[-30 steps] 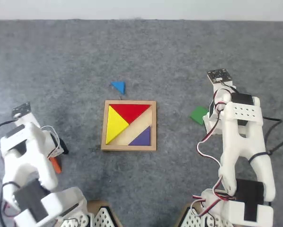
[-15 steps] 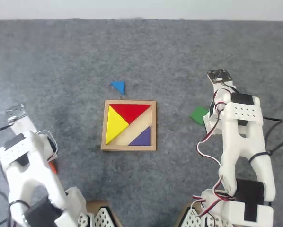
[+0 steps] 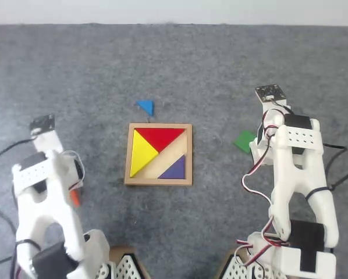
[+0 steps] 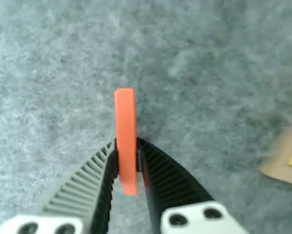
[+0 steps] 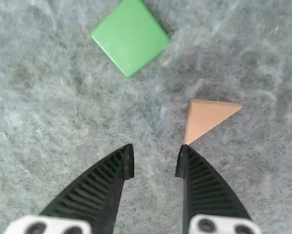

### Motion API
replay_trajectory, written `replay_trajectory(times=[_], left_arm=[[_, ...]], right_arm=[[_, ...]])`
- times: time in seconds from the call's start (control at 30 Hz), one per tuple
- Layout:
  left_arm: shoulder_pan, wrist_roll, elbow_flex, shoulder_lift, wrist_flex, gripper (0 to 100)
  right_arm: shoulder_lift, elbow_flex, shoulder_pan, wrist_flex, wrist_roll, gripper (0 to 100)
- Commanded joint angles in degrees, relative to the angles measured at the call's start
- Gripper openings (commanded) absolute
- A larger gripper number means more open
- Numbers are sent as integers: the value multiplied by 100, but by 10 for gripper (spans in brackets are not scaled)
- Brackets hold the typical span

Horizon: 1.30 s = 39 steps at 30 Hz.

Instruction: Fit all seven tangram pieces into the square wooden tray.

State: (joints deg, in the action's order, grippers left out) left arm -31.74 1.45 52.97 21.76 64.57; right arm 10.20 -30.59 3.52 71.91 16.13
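Observation:
The square wooden tray [image 3: 130, 156] lies mid-table with a red triangle [image 3: 160, 137], a yellow triangle [image 3: 142, 153] and a purple triangle [image 3: 175, 169] in it. My left gripper [image 4: 127, 163] is shut on an orange piece [image 4: 125, 136] held on edge above the carpet, left of the tray; the orange piece [image 3: 75, 197] peeks out beside the left arm. My right gripper [image 5: 155, 163] stands open over the carpet, close to a tan triangle [image 5: 206, 117] and a green square [image 5: 130, 36]. A blue triangle [image 3: 145, 106] lies beyond the tray.
Grey carpet covers the table. The green square [image 3: 244, 141] lies right of the tray, next to the right arm [image 3: 296, 168]. A corner of the tray [image 4: 285, 163] shows in the left wrist view.
The left arm has risen a little, carrying the orange piece with it. The right arm has not moved.

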Motion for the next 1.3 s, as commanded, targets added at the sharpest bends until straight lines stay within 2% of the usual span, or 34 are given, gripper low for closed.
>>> replay_trajectory(times=[0.0, 0.07, 0.2, 0.3, 0.4, 0.53, 0.63, 0.87, 1.03, 1.27], left_arm=[[791, -264, -884, 237, 545, 9], [1407, -607, -1226, 185, 642, 9], [2760, -1248, -1596, -114, 325, 9], [3736, -1662, -2097, -879, 79, 9], [4343, -2171, -2897, -2075, -167, 9], [4510, -2646, -4013, -3490, -290, 9], [4404, -2778, -4488, -3947, -308, 9], [4440, -2778, -4629, -4105, -316, 13], [4466, -2778, -4593, -4105, -114, 86], [4730, -2804, -4593, -4105, -18, 94]], right_arm=[[295, 44, 57, -101, -167, 144], [295, -62, 57, -242, -176, 144], [303, -457, 57, -743, -422, 144], [347, -712, 57, -1015, -527, 144], [303, -905, 57, -1341, -536, 144], [356, -1169, 57, -1675, -712, 144], [356, -1187, 57, -1692, -730, 144], [356, -1187, 57, -1692, -738, 144], [356, -1187, 57, -1692, -747, 144], [338, -1196, 57, -1692, -721, 144]])
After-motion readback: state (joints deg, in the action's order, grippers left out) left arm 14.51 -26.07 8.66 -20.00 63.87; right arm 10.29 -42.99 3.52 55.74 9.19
